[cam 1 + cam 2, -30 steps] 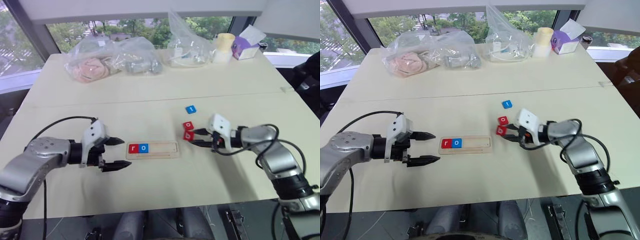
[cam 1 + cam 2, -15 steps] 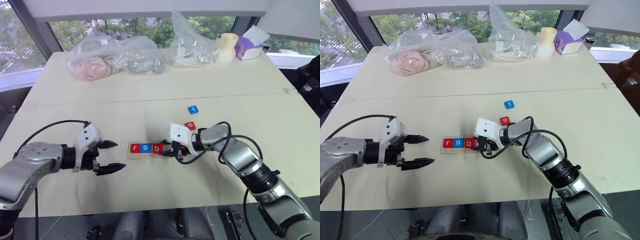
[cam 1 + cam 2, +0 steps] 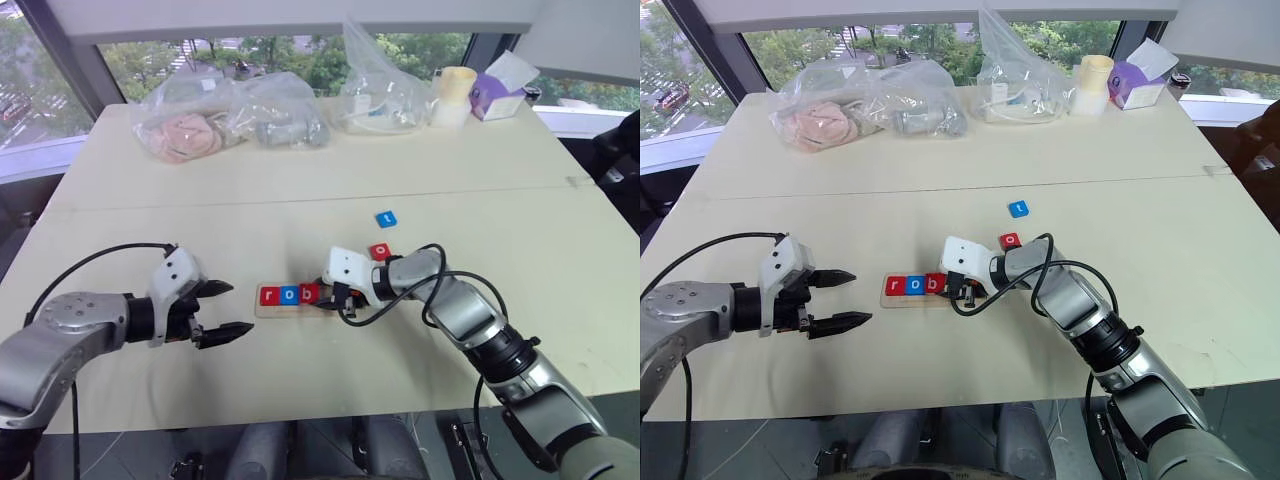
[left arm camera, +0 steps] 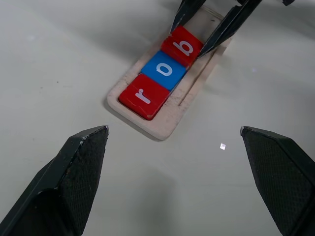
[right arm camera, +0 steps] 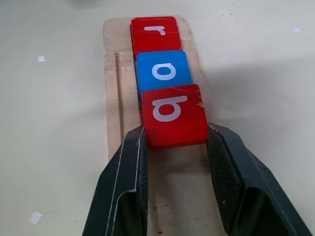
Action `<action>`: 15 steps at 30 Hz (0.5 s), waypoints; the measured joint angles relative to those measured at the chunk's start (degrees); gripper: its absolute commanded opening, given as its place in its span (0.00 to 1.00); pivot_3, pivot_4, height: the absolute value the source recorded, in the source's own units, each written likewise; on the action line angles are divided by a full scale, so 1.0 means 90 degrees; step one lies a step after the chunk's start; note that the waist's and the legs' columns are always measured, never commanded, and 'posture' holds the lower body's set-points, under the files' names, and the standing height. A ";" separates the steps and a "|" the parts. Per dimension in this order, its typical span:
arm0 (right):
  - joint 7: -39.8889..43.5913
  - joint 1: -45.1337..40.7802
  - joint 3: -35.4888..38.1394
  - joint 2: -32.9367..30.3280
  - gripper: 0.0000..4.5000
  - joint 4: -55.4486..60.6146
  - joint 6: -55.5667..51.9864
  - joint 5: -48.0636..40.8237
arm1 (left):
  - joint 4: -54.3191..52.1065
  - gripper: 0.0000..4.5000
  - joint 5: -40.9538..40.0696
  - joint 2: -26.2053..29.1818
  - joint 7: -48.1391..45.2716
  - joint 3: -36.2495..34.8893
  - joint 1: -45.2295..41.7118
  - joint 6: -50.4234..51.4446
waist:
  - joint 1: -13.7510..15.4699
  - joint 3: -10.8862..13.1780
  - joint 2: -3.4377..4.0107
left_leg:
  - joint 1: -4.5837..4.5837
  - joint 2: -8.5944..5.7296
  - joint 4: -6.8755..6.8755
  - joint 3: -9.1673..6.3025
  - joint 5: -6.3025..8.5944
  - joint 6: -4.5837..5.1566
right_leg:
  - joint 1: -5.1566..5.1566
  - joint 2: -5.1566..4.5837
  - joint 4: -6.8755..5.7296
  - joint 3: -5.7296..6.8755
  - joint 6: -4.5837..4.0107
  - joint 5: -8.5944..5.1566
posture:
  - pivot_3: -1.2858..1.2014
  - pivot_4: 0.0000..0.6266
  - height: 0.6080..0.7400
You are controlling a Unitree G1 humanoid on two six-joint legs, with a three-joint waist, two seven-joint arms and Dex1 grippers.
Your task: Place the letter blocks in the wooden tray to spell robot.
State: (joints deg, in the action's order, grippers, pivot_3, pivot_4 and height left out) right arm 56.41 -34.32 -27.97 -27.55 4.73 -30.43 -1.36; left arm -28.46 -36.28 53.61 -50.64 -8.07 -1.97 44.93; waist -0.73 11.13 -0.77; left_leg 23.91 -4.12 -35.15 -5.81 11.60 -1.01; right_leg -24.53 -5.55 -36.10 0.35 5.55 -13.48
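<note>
The pale table (image 3: pixel 300 190) carries clear plastic bags (image 3: pixel 225 118), a cup (image 3: pixel 450 95) and a purple tissue box (image 3: pixel 497 90) along its far edge; what the bags hold is hard to make out. Near the front middle lies the wooden tray (image 4: pixel 170 120), its right half covered in the head views by the right gripper (image 5: pixel 174 147). The wrist views show that part: two blocks sit in the groove in a row, a red r (image 4: pixel 146 96) and a blue o (image 4: pixel 165 69), and a red b (image 5: pixel 172 114) is held tilted just above the groove, with the right gripper's two fingers clamped on the b's sides. The left gripper (image 3: pixel 222 310) hovers beside the tray's left end, fingers spread wide, holding nothing. Apart on the table behind the tray lie a red o block (image 3: pixel 380 251), partly hidden by the right arm, and a blue t block (image 3: pixel 386 218).
</note>
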 measured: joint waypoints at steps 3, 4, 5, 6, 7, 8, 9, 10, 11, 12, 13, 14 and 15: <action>0.0019 0.0000 0.0000 -0.0001 0.58 0.0000 0.0000 0.0008 | -0.0047 1.00 -0.0008 -0.0025 0.0038 0.0001 0.0003 0.0003 | -0.0003 0.0000 0.0000 | -0.0001 0.0000 0.0000 0.0000 0.0000 0.0000 | 0.0000 0.0000 -0.0001 0.0000 0.0001 0.0001 | 0.52 0.24 1.00; 0.0023 0.0000 0.0001 0.0004 0.70 0.0000 0.0001 0.0008 | -0.0051 1.00 -0.0011 -0.0027 0.0053 0.0001 0.0003 0.0003 | -0.0002 0.0000 0.0000 | -0.0002 0.0000 0.0000 0.0000 0.0000 0.0000 | 0.0001 0.0000 -0.0001 0.0000 0.0001 0.0001 | 0.52 0.24 1.00; 0.0022 0.0000 0.0003 0.0012 0.82 0.0000 0.0003 0.0009 | -0.0051 1.00 -0.0012 -0.0030 0.0065 0.0001 0.0002 0.0003 | -0.0002 0.0000 0.0000 | -0.0003 0.0000 0.0000 0.0000 0.0000 0.0000 | 0.0001 0.0001 -0.0001 0.0000 0.0000 0.0000 | 0.52 0.24 1.00; 0.0019 -0.0001 0.0016 0.0026 0.94 0.0000 0.0004 0.0008 | -0.0050 1.00 -0.0012 -0.0034 0.0072 0.0002 0.0001 0.0003 | -0.0003 0.0000 0.0000 | -0.0003 0.0000 0.0000 0.0000 0.0000 0.0000 | 0.0002 0.0000 -0.0001 0.0000 0.0001 0.0000 | 0.52 0.24 1.00; 0.0018 -0.0001 0.0019 0.0044 0.99 0.0000 -0.0003 0.0005 | -0.0050 1.00 -0.0013 -0.0036 0.0075 0.0002 -0.0001 0.0002 | -0.0003 0.0000 0.0000 | -0.0004 0.0000 0.0000 0.0000 0.0000 0.0000 | 0.0002 0.0000 -0.0001 0.0000 0.0000 0.0000 | 0.52 0.24 1.00; 0.0012 -0.0001 0.0022 0.0078 0.99 0.0000 -0.0016 0.0001 | -0.0050 1.00 -0.0012 -0.0040 0.0075 0.0003 -0.0003 0.0000 | -0.0006 0.0000 0.0000 | -0.0004 0.0000 0.0000 0.0000 0.0000 0.0000 | 0.0002 0.0001 -0.0002 0.0000 0.0000 0.0000 | 0.52 0.24 1.00; 0.0004 -0.0001 0.0027 0.0120 0.99 0.0000 -0.0031 -0.0005 | -0.0048 1.00 -0.0012 -0.0040 0.0075 0.0003 -0.0004 -0.0004 | -0.0009 0.0000 0.0000 | -0.0004 0.0001 0.0000 0.0000 0.0000 0.0000 | 0.0002 0.0001 -0.0002 0.0000 0.0000 0.0001 | 0.52 0.24 1.00; -0.0009 -0.0003 0.0042 0.0178 0.99 0.0000 -0.0041 -0.0014 | -0.0046 1.00 -0.0010 -0.0041 0.0075 0.0004 -0.0006 -0.0015 | -0.0012 0.0000 0.0000 | -0.0005 0.0001 0.0001 0.0000 0.0000 0.0000 | 0.0002 0.0001 -0.0002 0.0000 0.0001 0.0001 | 0.52 0.24 1.00; -0.0021 -0.0012 0.0080 0.0229 0.99 0.0000 -0.0041 -0.0051 | -0.0046 1.00 -0.0007 -0.0043 0.0074 0.0005 -0.0006 -0.0028 | -0.0011 0.0000 0.0000 | -0.0005 0.0001 0.0001 0.0000 0.0000 0.0000 | 0.0002 0.0001 -0.0002 0.0000 0.0001 0.0001 | 0.52 0.24 1.00; -0.0033 -0.0035 0.0165 0.0272 0.99 0.0000 -0.0050 -0.0126 | -0.0045 1.00 -0.0004 -0.0043 0.0073 0.0005 -0.0006 -0.0032 | -0.0008 0.0000 0.0000 | -0.0005 0.0001 0.0000 0.0000 0.0000 0.0000 | 0.0002 0.0001 -0.0002 0.0000 0.0001 0.0001 | 0.52 0.24 1.00; -0.0045 -0.0071 0.0235 0.0288 0.99 0.0000 -0.0055 -0.0155 | -0.0044 1.00 -0.0001 -0.0044 0.0073 0.0005 -0.0005 -0.0033 | -0.0007 0.0000 0.0000 | -0.0005 0.0000 0.0000 0.0000 -0.0001 -0.0001 | 0.0002 0.0001 -0.0002 -0.0001 0.0001 0.0002 | 0.52 0.24 1.00; -0.0080 -0.0110 0.0389 0.0319 0.99 0.0000 -0.0054 -0.0241 | -0.0042 1.00 -0.0001 -0.0048 0.0073 0.0005 -0.0007 -0.0035 | -0.0006 0.0000 0.0000 | -0.0005 0.0000 0.0000 0.0000 -0.0001 -0.0001 | 0.0003 0.0001 -0.0002 -0.0001 0.0001 0.0002 | 0.52 0.24 1.00; -0.0115 -0.0155 0.0514 0.0323 0.99 0.0000 -0.0052 -0.0274 | -0.0042 1.00 -0.0002 -0.0056 0.0073 0.0005 -0.0007 -0.0035 | -0.0002 0.0000 0.0000 | -0.0005 0.0000 0.0000 0.0000 -0.0001 -0.0001 | 0.0003 0.0001 -0.0002 0.0000 0.0001 0.0003 | 0.52 0.24 1.00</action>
State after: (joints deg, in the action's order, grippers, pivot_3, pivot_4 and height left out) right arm 55.38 -35.72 -23.35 -24.65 4.73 -30.89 -3.82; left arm -28.83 -36.30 53.10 -49.98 -8.03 -2.03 44.61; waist -0.75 11.13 -0.78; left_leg 23.86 -4.12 -35.15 -5.81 11.59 -1.02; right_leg -24.50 -5.54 -36.12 0.34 5.56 -13.46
